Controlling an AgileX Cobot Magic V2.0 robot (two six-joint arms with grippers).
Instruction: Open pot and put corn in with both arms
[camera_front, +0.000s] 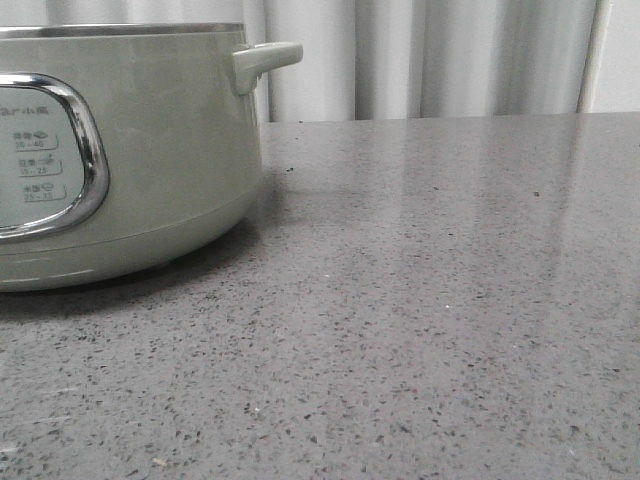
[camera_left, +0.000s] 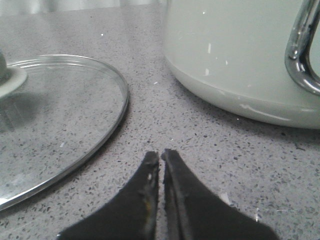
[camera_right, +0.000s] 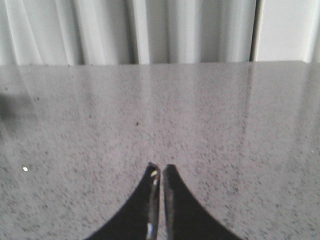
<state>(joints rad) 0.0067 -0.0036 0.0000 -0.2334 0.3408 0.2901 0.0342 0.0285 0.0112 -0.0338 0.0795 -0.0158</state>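
Note:
The pale green pot (camera_front: 170, 150) stands at the left of the front view, with its chrome-framed panel (camera_front: 85, 130) and stubby side handle (camera_front: 262, 62). No lid shows on its metal rim. The clear glass lid (camera_left: 55, 125) lies flat on the grey counter beside the pot (camera_left: 235, 55) in the left wrist view. My left gripper (camera_left: 160, 153) is shut and empty, low over the counter between lid and pot. My right gripper (camera_right: 161, 166) is shut and empty over bare counter. The corn is out of view. Neither gripper shows in the front view.
The grey speckled counter (camera_front: 430, 300) stretches to the right of the pot. Pale curtains (camera_front: 440, 55) hang behind the counter's far edge.

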